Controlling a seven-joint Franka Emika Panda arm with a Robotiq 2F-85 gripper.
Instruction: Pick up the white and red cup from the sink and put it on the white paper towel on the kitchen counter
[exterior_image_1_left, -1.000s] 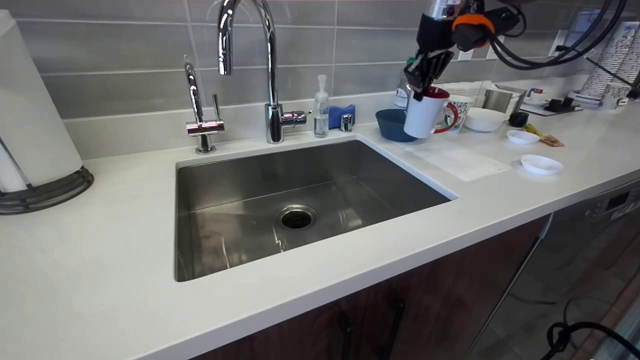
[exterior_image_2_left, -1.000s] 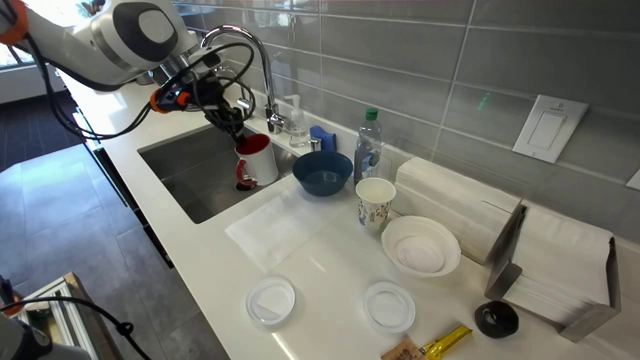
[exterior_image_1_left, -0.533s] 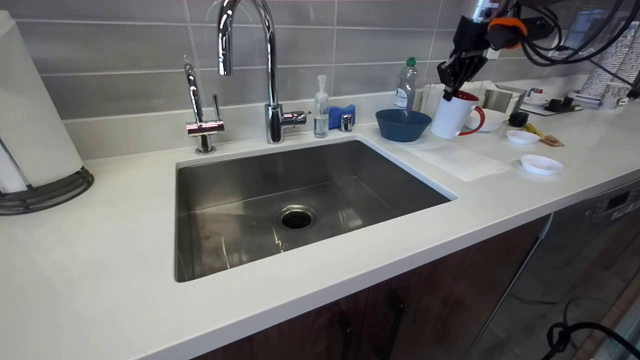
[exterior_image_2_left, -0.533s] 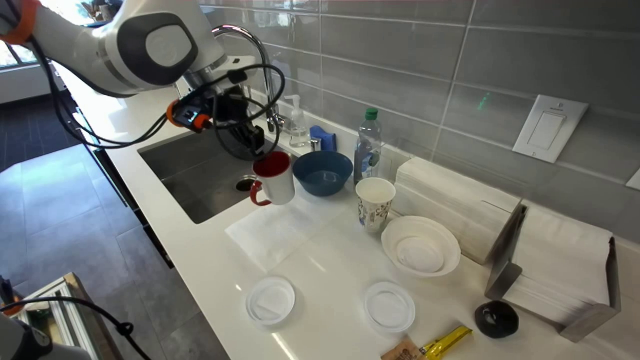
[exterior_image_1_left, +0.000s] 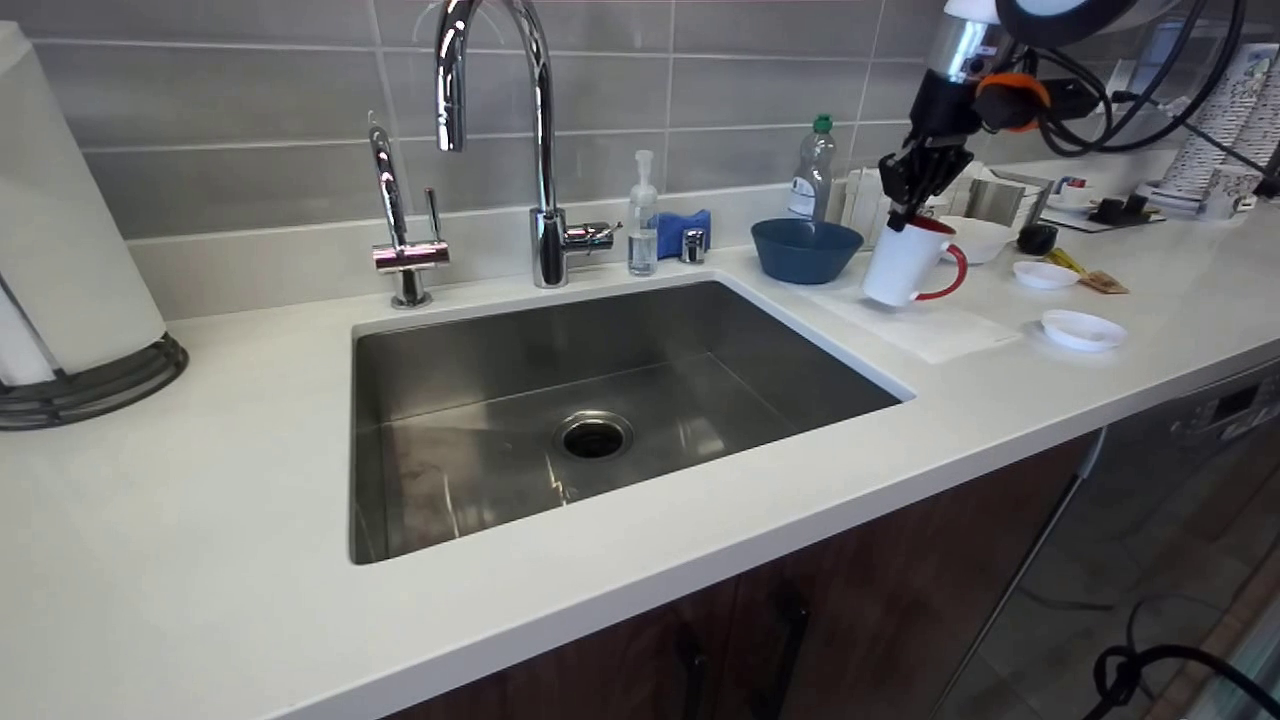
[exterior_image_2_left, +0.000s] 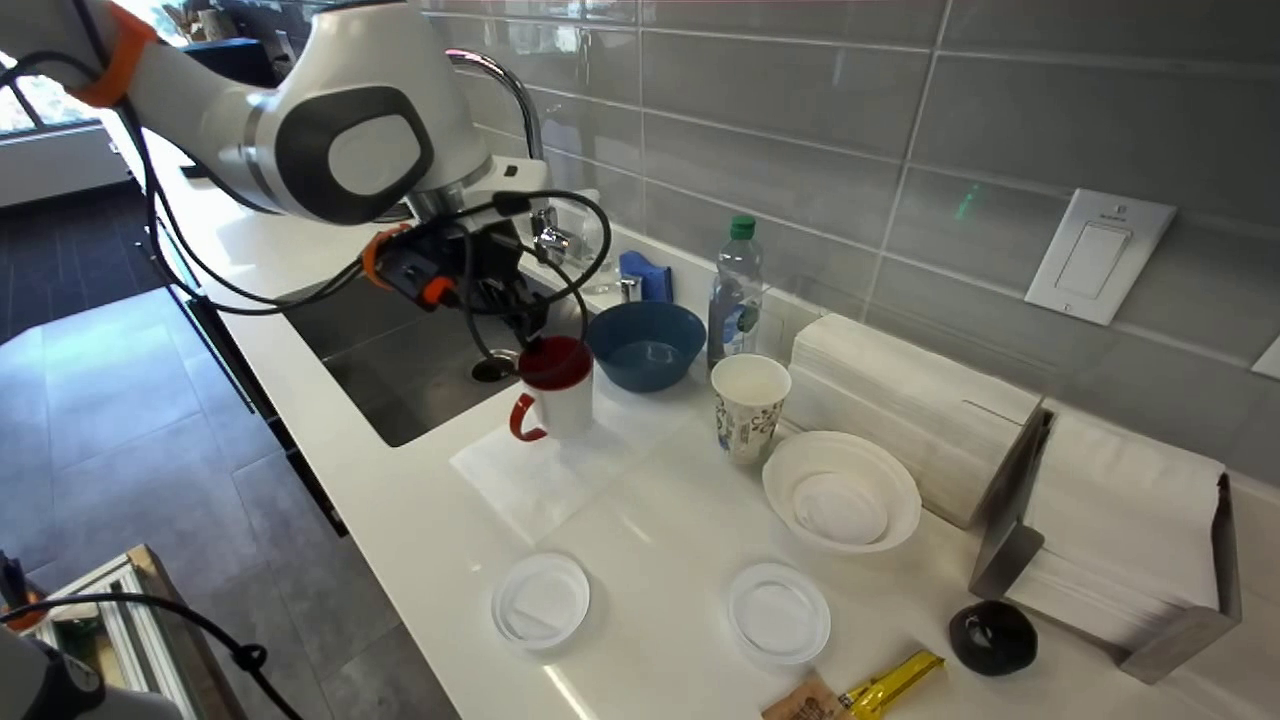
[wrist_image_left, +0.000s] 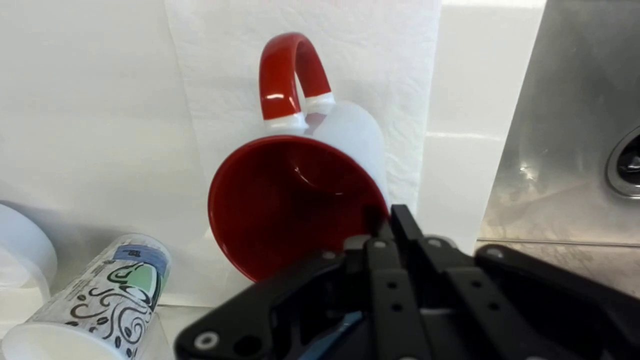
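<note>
Pinching the rim of the white and red cup (exterior_image_1_left: 903, 265), the tool (wrist_image_left: 389, 222) holds it tilted over the white paper towel (exterior_image_2_left: 555, 482) on the worktop (exterior_image_2_left: 660, 590); whether the base touches down cannot be told. Relative to the towel, the sink (exterior_image_1_left: 540, 342) lies just beside one edge, a patterned paper cup (exterior_image_2_left: 748, 420) stands near the opposite edge, and the blue bowl (exterior_image_2_left: 645, 350) sits at the end toward the tiled wall (exterior_image_2_left: 780, 140).
</note>
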